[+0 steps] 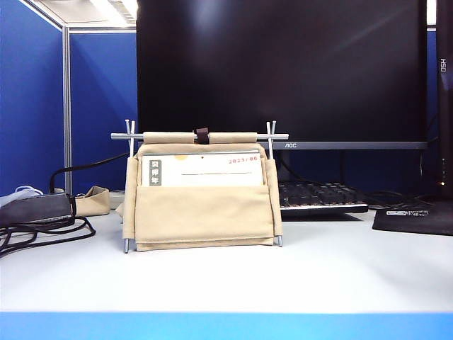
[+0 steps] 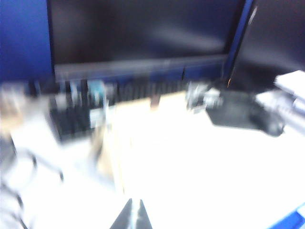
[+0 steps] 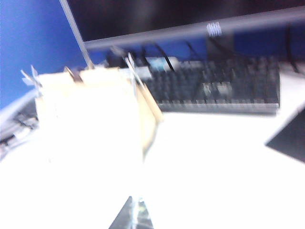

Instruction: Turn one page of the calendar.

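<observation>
I see both tools clenched on nothing, left tool (image 2: 131,217) and right tool (image 3: 132,215) above the tabletop (image 1: 340,269). The calendar (image 1: 202,191) stands before the AOC monitor (image 1: 283,64), front card (image 1: 205,170) reading "2023/06".

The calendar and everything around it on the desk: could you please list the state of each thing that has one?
calendar: upright, strap fastened on top.
front card: tucked in the pocket, month reads 2023/06.
monitor: screen dark.
keyboard: flat behind the calendar.
left gripper: fingers shut, empty, off the calendar.
right gripper: fingers shut, empty, off the calendar.
</observation>
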You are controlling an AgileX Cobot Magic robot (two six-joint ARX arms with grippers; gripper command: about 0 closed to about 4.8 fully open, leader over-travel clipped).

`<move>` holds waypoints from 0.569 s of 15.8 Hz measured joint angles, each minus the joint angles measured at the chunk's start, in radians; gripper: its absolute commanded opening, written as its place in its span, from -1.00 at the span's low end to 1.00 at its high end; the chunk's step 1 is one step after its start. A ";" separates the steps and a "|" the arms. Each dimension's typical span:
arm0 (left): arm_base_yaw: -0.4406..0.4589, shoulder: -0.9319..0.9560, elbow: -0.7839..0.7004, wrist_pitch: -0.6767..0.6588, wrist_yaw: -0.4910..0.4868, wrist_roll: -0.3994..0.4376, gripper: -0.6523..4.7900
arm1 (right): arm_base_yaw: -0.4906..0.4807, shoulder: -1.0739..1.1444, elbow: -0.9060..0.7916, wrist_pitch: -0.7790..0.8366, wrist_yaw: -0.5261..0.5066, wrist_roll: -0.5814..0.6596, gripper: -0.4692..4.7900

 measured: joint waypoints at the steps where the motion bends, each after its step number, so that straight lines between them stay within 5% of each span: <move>1: 0.000 0.008 -0.101 0.077 0.013 -0.054 -0.78 | 0.000 -0.047 -0.056 0.004 0.003 0.001 -0.84; 3: 0.000 0.029 -0.217 0.360 -0.007 -0.293 -0.78 | 0.008 -0.110 -0.126 -0.027 0.005 0.001 -0.84; 4: 0.000 0.028 -0.245 0.402 -0.034 -0.313 -0.78 | 0.011 -0.134 -0.142 -0.036 0.006 0.001 -0.84; 7: 0.000 0.029 -0.357 0.330 -0.256 -0.204 -0.78 | 0.012 -0.142 -0.145 -0.119 0.035 -0.014 -0.84; 9: 0.000 0.029 -0.417 0.329 -0.284 -0.153 -0.78 | 0.012 -0.143 -0.145 -0.119 0.035 -0.026 -0.84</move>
